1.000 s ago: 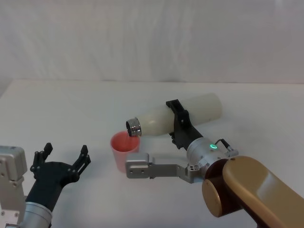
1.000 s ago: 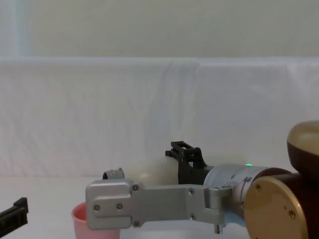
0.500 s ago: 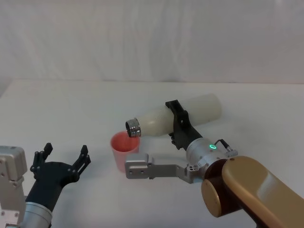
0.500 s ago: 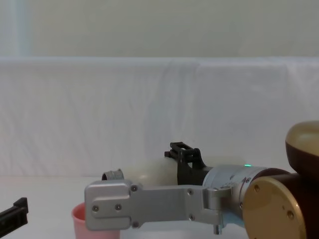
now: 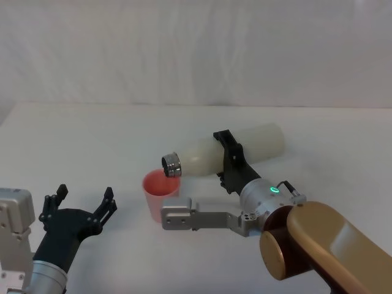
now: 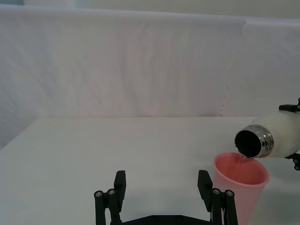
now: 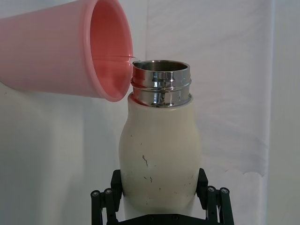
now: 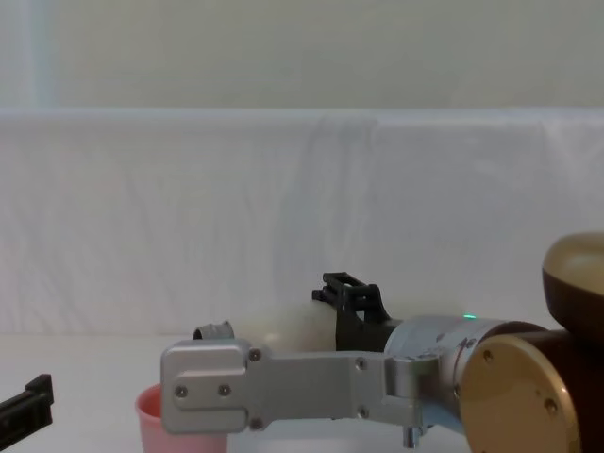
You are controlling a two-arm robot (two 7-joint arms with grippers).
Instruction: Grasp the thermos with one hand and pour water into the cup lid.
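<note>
The cream-white thermos (image 5: 211,152) is held nearly level above the table, its steel neck (image 5: 171,165) over the rim of the pink cup lid (image 5: 160,190). My right gripper (image 5: 228,160) is shut on the thermos around its middle. In the right wrist view the thermos (image 7: 160,159) sits between the black fingers (image 7: 213,201), and a thin stream of water runs from its mouth into the cup lid (image 7: 65,51). The left wrist view shows the thermos mouth (image 6: 253,142) just above the cup lid (image 6: 240,180). My left gripper (image 5: 78,212) stands open at the near left, empty.
The white table (image 5: 98,141) stretches to a white cloth backdrop (image 5: 196,49). My right arm's grey link (image 8: 274,389) crosses low in the chest view, in front of the cup lid (image 8: 156,415). Bare table lies left of and behind the cup lid.
The thermos has tipped very slightly back, its base end a touch lower. The left arm has not moved.
</note>
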